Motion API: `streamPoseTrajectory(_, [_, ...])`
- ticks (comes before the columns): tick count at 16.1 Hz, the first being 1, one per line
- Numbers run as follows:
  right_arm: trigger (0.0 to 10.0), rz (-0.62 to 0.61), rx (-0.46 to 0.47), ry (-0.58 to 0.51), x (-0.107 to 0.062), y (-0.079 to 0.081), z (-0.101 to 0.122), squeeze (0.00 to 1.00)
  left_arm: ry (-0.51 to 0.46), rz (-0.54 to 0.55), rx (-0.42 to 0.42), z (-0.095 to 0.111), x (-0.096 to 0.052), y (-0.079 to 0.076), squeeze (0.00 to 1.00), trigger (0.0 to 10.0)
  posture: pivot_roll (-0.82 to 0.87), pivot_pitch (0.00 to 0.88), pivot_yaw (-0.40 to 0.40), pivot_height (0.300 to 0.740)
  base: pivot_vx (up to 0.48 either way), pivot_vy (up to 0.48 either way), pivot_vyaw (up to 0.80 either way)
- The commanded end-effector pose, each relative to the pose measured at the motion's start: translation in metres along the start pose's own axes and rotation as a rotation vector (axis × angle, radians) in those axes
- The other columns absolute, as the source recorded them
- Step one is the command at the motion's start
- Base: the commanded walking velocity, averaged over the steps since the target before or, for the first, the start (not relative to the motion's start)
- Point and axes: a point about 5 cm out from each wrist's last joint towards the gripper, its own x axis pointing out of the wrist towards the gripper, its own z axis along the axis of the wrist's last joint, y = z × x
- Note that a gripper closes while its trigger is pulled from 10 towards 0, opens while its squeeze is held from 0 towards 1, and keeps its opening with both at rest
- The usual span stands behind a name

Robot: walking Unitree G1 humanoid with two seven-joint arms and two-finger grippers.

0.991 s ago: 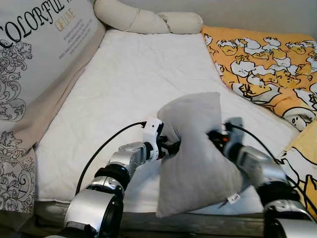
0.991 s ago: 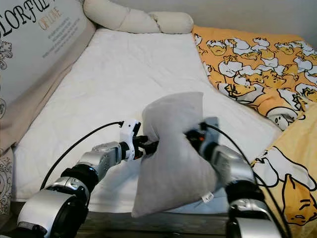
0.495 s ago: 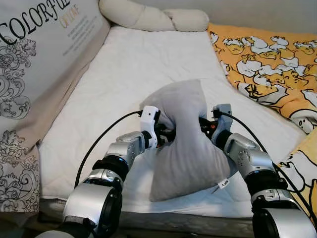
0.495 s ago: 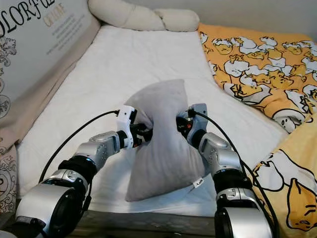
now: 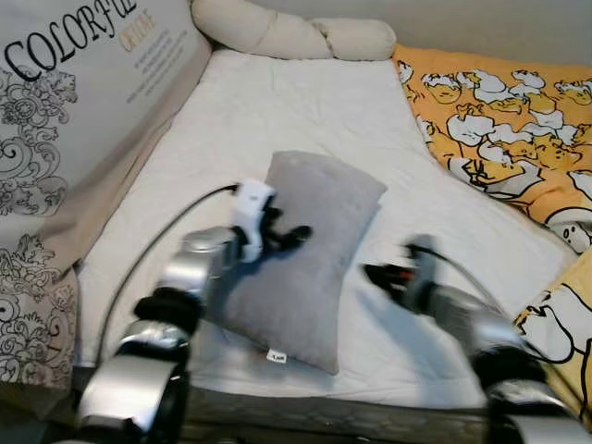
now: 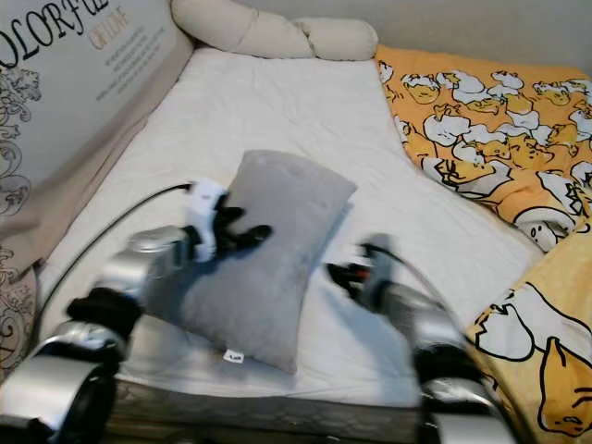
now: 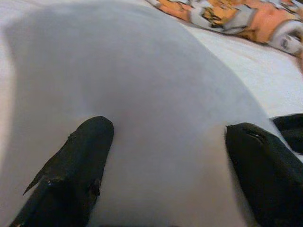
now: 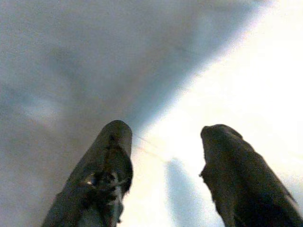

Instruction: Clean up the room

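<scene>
We record two arms of silver metal segments joined by black ring joints. Left pincer (image 5: 294,237): two long black fingers (image 7: 78,163), matt and tapering, spread apart; directly behind them a white block housing, from which a black cable loops back along the forearm. Right pincer (image 5: 375,274): black fingers (image 8: 111,156), rounded at the tips, set apart; behind them a dark wrist block with a small red detail and a thin black cable.

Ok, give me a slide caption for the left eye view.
Grey pillow lying flat on the white mattress, open left gripper over it, right gripper open beside it.
</scene>
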Motion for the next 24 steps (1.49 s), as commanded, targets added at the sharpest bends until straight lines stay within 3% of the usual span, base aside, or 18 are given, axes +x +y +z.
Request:
streamPoseTrajectory(1, [10.0,0.033,0.026,-0.031,-0.01,-0.006,0.005,1.0,-0.016,-0.002,-0.031,0.0,-0.004,0.003,1.0,10.0,0.03,0.0,-0.044,0.74,0.0,0.0,0.0])
streamPoseTrajectory(4, [10.0,0.054,-0.008,-0.091,-0.031,-0.023,0.014,1.0,-0.108,0.046,-0.132,-0.003,-0.017,0.021,1.0,10.0,0.01,0.0,-0.035,0.74,0.0,0.0,0.0])
streamPoseTrajectory(7, [10.0,0.046,0.034,-0.146,-0.031,-0.024,0.021,1.0,-0.163,0.146,-0.174,0.0,-0.027,0.038,1.0,10.0,0.01,0.0,-0.028,0.74,0.0,0.0,0.0])
streamPoseTrajectory(8, [10.0,0.052,0.029,-0.155,-0.024,-0.016,0.023,1.0,-0.193,0.296,-0.198,0.003,-0.036,0.056,1.0,10.0,0.01,0.0,-0.027,0.74,0.0,0.0,0.0])
streamPoseTrajectory(9, [10.0,0.059,0.038,-0.153,-0.017,-0.008,0.022,1.0,-0.178,0.437,-0.175,0.003,-0.046,0.071,1.0,10.0,0.01,0.0,-0.027,0.74,0.0,0.0,0.0])
streamPoseTrajectory(10, [10.0,0.063,0.056,-0.142,-0.011,-0.003,0.02,1.0,-0.142,0.506,-0.127,0.001,-0.051,0.078,1.0,10.0,0.02,0.0,-0.027,0.74,0.0,0.0,0.0])
streamPoseTrajectory(11, [10.0,0.075,0.072,-0.135,-0.006,0.002,0.019,1.0,-0.108,0.542,-0.079,-0.002,-0.055,0.082,1.0,10.0,0.02,0.0,-0.027,0.74,0.0,0.0,0.0])
streamPoseTrajectory(13, [10.0,0.124,0.051,-0.143,0.009,0.02,0.016,1.0,-0.077,0.606,-0.101,-0.012,-0.055,0.084,1.0,10.0,0.02,0.0,-0.031,0.74,0.0,0.0,0.0])
streamPoseTrajectory(14, [10.0,0.11,0.093,-0.127,0.02,0.028,0.012,1.0,-0.023,0.619,-0.096,-0.024,-0.05,0.079,1.0,10.0,0.02,0.0,-0.035,0.74,0.0,0.0,0.0])
streamPoseTrajectory(15, [10.0,0.11,0.121,-0.127,0.022,0.031,0.012,1.0,-0.002,0.602,-0.11,-0.029,-0.047,0.074,1.0,10.0,0.02,0.0,-0.035,0.74,0.0,0.0,0.0])
streamPoseTrajectory(16, [10.0,0.091,0.187,-0.126,0.03,0.036,0.01,1.0,0.039,0.48,-0.186,-0.045,-0.031,0.054,1.0,10.0,0.02,0.0,-0.035,0.74,0.0,0.0,0.0])
streamPoseTrajectory(18, [10.0,0.08,0.204,-0.117,0.033,0.038,0.008,1.0,0.022,0.351,-0.274,-0.05,-0.019,0.038,1.0,10.0,0.02,0.0,-0.035,0.74,0.0,0.0,0.0])
streamPoseTrajectory(19, [10.0,0.067,0.174,-0.116,0.034,0.038,0.005,1.0,-0.007,0.18,-0.347,-0.049,-0.008,0.02,1.0,10.0,0.02,0.0,-0.034,0.74,0.0,0.0,0.0])
streamPoseTrajectory(20, [10.0,0.037,0.201,-0.121,0.035,0.035,0.002,1.0,-0.026,0.054,-0.403,-0.048,-0.002,0.007,1.0,10.0,0.02,0.0,-0.036,0.74,0.0,0.0,0.0])
streamPoseTrajectory(21, [10.0,0.037,0.201,-0.121,0.035,0.035,0.002,1.0,-0.026,0.054,-0.403,-0.048,-0.002,0.007,1.0,10.0,0.02,0.0,-0.036,0.74,0.0,0.0,0.0])
streamPoseTrajectory(22, [10.0,0.024,0.264,-0.131,0.034,0.033,-0.002,1.0,-0.013,-0.074,-0.44,-0.05,0.001,-0.004,1.0,10.0,0.03,0.0,-0.036,0.74,0.0,0.0,0.0])
streamPoseTrajectory(24, [10.0,0.044,0.357,-0.151,0.035,0.034,-0.005,1.0,-0.047,-0.219,-0.489,-0.046,0.001,-0.011,1.0,10.0,0.03,0.0,-0.032,0.74,0.0,0.0,0.0])
